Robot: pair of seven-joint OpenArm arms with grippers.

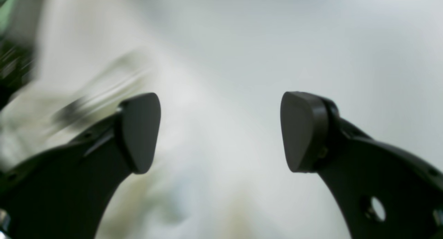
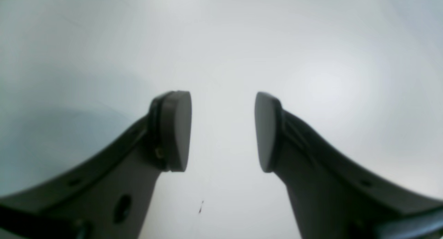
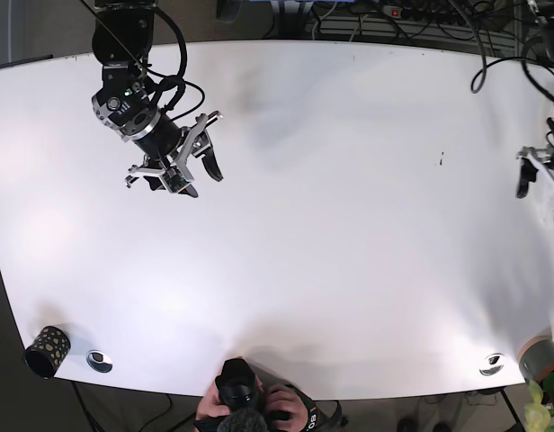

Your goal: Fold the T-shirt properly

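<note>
We see our right claw (image 3: 185,174) spread above the bare white counter (image 3: 331,207), holding nothing; our left claw (image 1: 220,131) is spread too, its background blurred.

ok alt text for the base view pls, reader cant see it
Overhead view of a bare white table with no T-shirt visible on it. The right gripper hangs open at upper left, the left gripper sits at the far right edge, and a person holds a camera at the bottom.
</note>
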